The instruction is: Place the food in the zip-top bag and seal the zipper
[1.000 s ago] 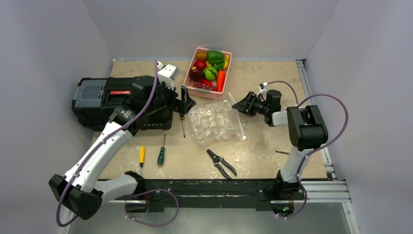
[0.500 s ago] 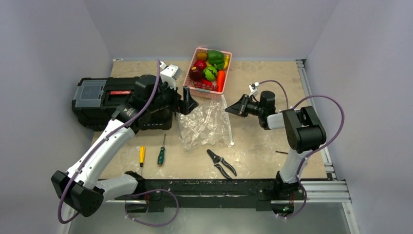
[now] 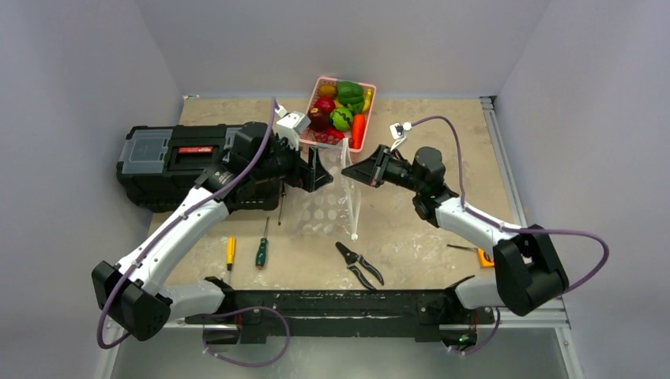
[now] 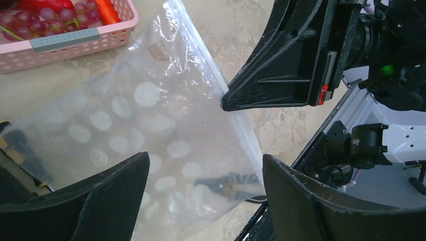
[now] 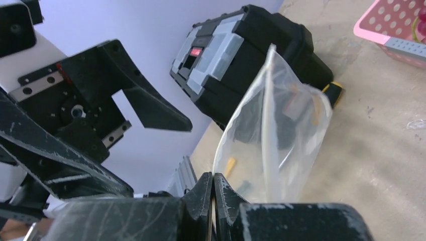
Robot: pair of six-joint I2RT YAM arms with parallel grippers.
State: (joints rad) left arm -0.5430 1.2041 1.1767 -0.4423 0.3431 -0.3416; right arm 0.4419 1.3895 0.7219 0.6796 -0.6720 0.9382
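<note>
- Pale lilac walls close in a sandy bench (image 3: 442,134); both arms reach to its middle, their hands close together, nearly tip to tip.
- Zip-top bag (image 4: 150,125): clear and crinkled, with pale round spots. It is lifted by one edge between the two hands, just in front of the pink basket (image 4: 60,50). Its lower part trails down toward the bench.
- Zipper (image 4: 203,55): a thin whitish strip along the bag's rim. It runs straight past the tip of the right hand.
- Right hand (image 5: 213,176): fingers pressed together, pinching the bag at its rim strip.
- Left hand (image 4: 205,165): fingers spread wide. The bag shows through the gap, and no contact with it can be seen.
- Food (image 3: 340,106): lying in the basket at the far edge. It includes a green pepper (image 3: 349,91), a green round fruit (image 3: 341,118), a red round fruit (image 3: 325,103) and an orange carrot (image 3: 358,130).
- Other items: a black toolbox (image 3: 158,162) lies at the left, under the left arm. A yellow-handled screwdriver (image 3: 231,251) and a green-handled screwdriver (image 3: 261,251) lie side by side near the front. Pliers (image 3: 359,264) lie to their right.
</note>
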